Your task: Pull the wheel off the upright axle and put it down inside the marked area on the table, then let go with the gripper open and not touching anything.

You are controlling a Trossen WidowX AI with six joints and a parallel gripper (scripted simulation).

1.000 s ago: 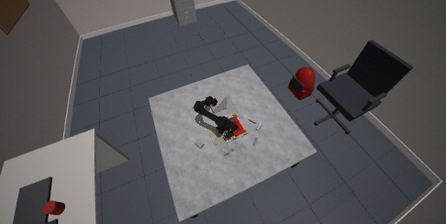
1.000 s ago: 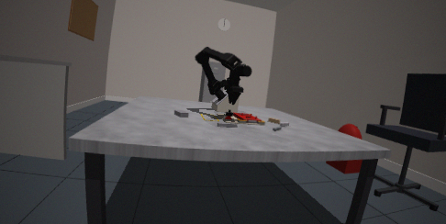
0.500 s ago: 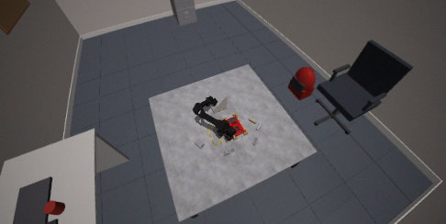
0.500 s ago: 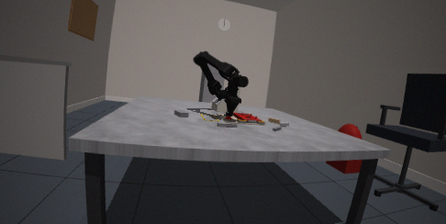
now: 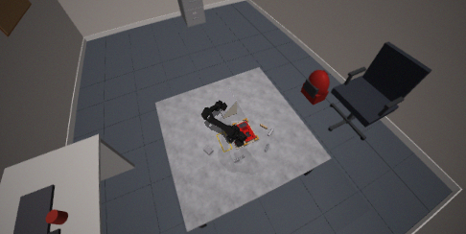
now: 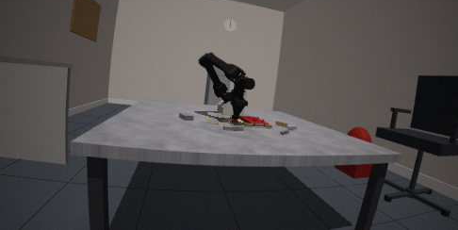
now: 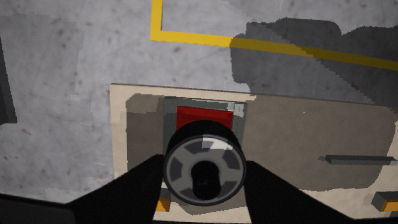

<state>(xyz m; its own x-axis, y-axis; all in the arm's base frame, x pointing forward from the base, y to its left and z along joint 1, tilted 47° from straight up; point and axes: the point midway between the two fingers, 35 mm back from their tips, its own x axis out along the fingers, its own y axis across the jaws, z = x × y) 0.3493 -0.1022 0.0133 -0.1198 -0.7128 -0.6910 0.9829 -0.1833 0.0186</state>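
Wrist view looks straight down the axle: the wheel (image 7: 205, 168) sits face-up, its dark hub hole centred on the post, and the gripper (image 7: 205, 175) straddles it with one black finger pressed against each side of the tyre. The jaws are clenched on the wheel, stopped by its rim rather than meeting. Gripping across the widest part, from directly above, suits the job: a straight upward pull should slide the hub along the axle without jamming it sideways.

Under the wheel lies a tan plate (image 7: 300, 140) carrying a red block (image 7: 205, 115) just behind the tyre, so the wheel appears seated on its post, not yet lifted. Beyond the plate's far edge a yellow outline (image 7: 200, 37) marks the drop zone, near enough that the carry should be short once the hub clears the axle tip.

From the exterior view the arm (image 6: 226, 80) folds down steeply over the table (image 6: 155, 137), wrist vertical, which keeps the pull in line with the post.
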